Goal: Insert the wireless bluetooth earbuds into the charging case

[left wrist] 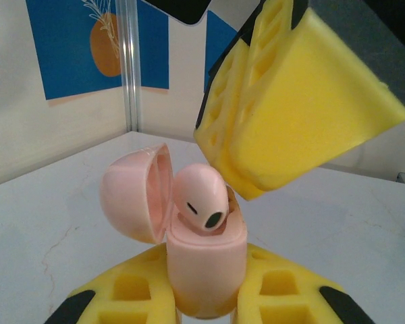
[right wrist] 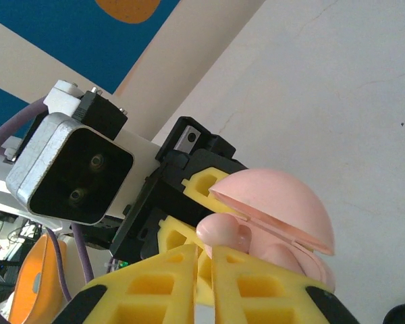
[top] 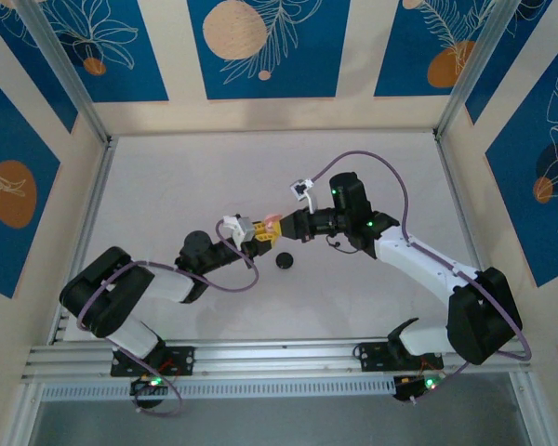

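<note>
Locate the pale pink earbud (left wrist: 199,199). It sits in the mouth of the pink charging case (left wrist: 206,270), with its rounded head projecting above the case rim. The case lid (left wrist: 131,192) stands open, swung to one side of the case body.

Note that the case is upright and raised off the surface (top: 353,167). The left pincer (top: 259,234) is clamped on the lower body of the case, one yellow finger on each side.

The right pincer (right wrist: 204,260) is above the case, on the side opposite the lid. Its jaws are together and its fingertips rest against the earbud's head. You cannot tell whether the tips pinch any part of the earbud.

A small black round object (top: 285,261) lies on the surface near the case, on the side toward the arm bases and apart from both pincers.
</note>
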Robot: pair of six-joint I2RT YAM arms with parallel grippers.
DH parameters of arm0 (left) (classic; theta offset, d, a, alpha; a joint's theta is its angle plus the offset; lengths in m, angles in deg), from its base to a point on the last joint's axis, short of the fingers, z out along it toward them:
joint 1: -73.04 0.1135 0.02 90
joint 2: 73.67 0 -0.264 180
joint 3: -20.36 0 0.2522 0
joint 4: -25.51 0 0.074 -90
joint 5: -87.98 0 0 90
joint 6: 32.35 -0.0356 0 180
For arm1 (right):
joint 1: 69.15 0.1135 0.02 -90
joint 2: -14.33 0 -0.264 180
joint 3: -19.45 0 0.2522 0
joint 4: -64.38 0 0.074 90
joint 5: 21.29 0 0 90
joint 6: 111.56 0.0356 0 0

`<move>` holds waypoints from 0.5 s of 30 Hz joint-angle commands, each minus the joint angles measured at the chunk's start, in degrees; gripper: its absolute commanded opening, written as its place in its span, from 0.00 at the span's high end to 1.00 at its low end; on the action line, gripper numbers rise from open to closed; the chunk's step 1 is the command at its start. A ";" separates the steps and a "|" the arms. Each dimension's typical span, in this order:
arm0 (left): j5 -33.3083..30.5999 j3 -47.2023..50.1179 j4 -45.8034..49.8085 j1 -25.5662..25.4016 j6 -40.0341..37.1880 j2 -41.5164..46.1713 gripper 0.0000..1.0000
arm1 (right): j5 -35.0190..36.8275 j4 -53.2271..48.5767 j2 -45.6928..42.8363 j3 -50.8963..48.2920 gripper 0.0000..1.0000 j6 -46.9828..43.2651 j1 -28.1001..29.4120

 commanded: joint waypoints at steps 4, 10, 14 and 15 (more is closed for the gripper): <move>1.54 -0.50 0.39 -0.59 -1.85 1.53 0.91 | 0.68 -0.70 -0.47 2.16 0.82 -1.19 0.70; 2.01 -0.67 1.44 -0.61 -2.25 1.82 0.90 | 0.49 -1.76 -3.80 1.83 0.78 -3.20 0.40; 2.55 -0.78 1.45 -0.64 -2.24 1.89 0.91 | 1.34 -4.32 -5.60 2.99 0.76 -4.94 -0.13; 2.96 -0.81 1.37 -0.60 -2.24 1.89 0.91 | 2.37 -5.84 -5.79 3.67 0.74 -5.77 -0.42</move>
